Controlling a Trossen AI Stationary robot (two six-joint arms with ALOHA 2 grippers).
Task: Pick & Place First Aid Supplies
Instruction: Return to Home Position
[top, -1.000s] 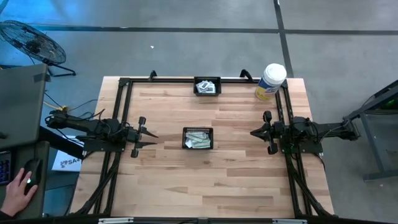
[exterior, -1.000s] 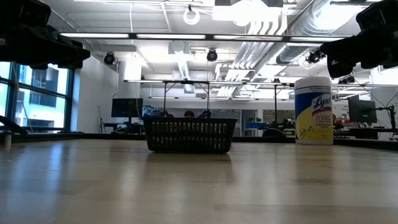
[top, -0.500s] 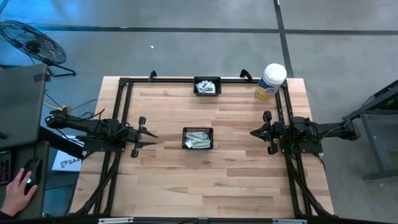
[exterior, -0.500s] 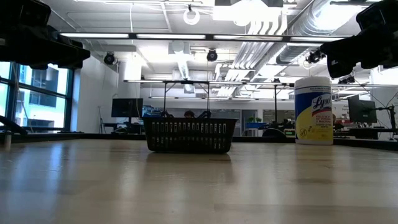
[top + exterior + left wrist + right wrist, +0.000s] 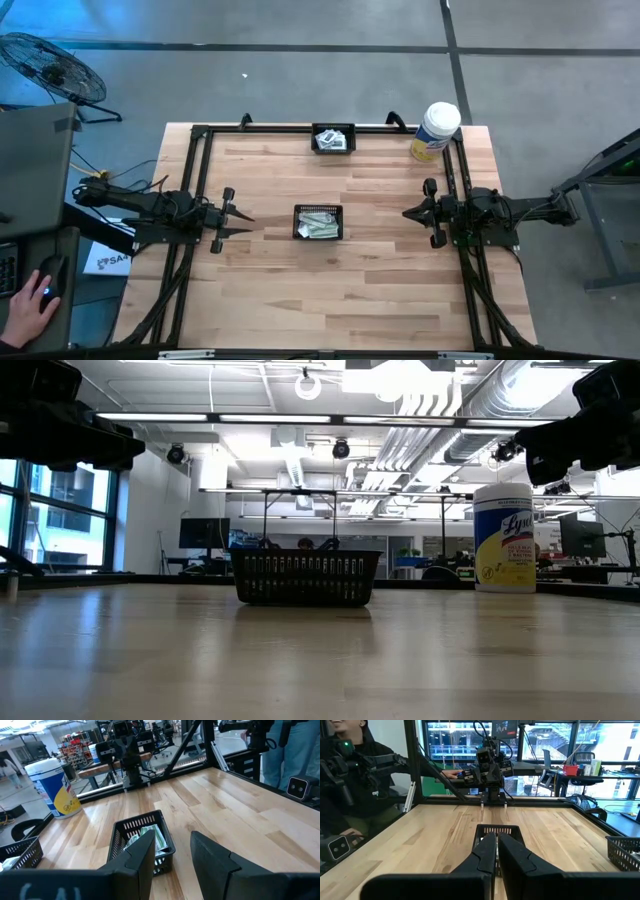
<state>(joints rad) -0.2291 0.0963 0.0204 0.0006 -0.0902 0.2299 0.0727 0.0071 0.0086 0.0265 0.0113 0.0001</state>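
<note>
While each arm is held raised at its own side of the table (image 5: 300,290), both grippers are empty. The left gripper (image 5: 248,224) is pointed toward the middle basket (image 5: 318,207) and is kept well apart from it. Its fingers (image 5: 142,855) are seen parted, with nothing between them. The right gripper (image 5: 405,213) is pointed at the same basket from the opposite side, also well apart, and its fingers (image 5: 485,850) are pressed almost together. Green-and-white strips (image 5: 318,224) are piled in the middle basket. White packets (image 5: 330,138) are held in the far basket (image 5: 333,151), which is set at the table's back edge. A canister (image 5: 435,131) is stood upright at the back right corner, near the far basket but apart from it. A person's hand (image 5: 22,312) is seen beyond the table's left edge.
</note>
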